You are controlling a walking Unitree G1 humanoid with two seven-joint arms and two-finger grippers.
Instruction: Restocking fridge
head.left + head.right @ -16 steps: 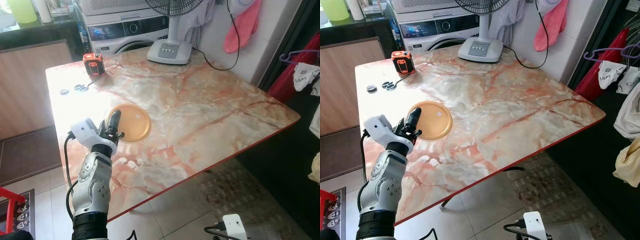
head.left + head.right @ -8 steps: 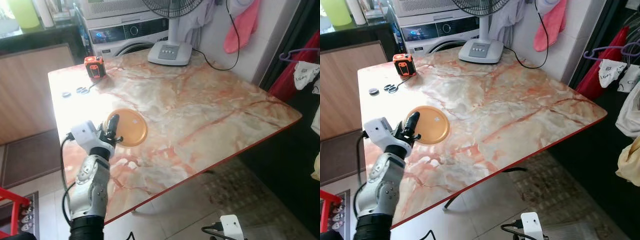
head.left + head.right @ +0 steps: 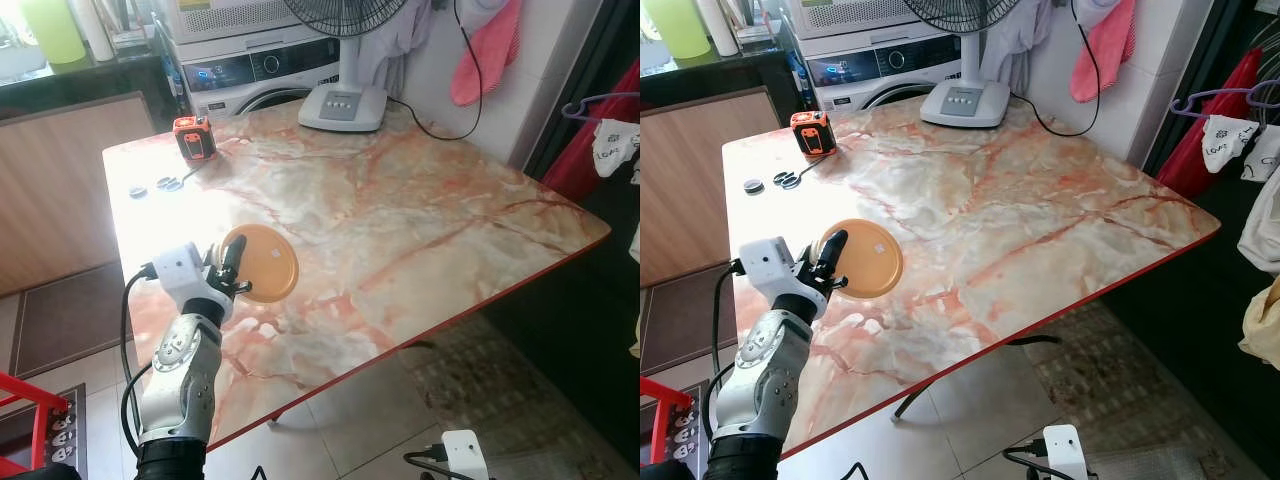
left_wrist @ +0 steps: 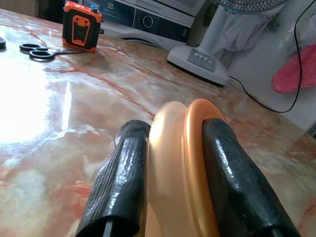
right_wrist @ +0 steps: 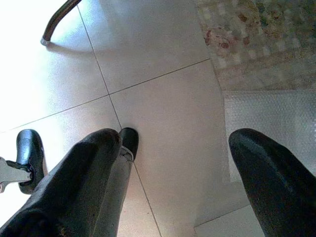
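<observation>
A round orange plate (image 3: pixel 268 262) is held above the left front part of the marble table (image 3: pixel 400 200). My left gripper (image 3: pixel 233 262) is shut on its near rim. In the left wrist view the plate's rim (image 4: pixel 185 163) stands edge-on, pinched between the two black fingers (image 4: pixel 123 182). My right gripper (image 5: pixel 175 138) hangs low beside the table, open, with tiled floor between its fingers and nothing held.
An orange tape measure (image 3: pixel 194 138), scissors (image 3: pixel 170 183) and a small dark cap (image 3: pixel 138 192) lie at the table's far left corner. A fan base (image 3: pixel 342 105) stands at the far edge, with a washing machine (image 3: pixel 260 70) behind it. Clothes hang on the right. A rug (image 3: pixel 480 370) lies under the table.
The whole picture has shifted slightly, so the camera has moved. My left gripper stays shut on the plate's rim, and the plate has moved slightly with it.
</observation>
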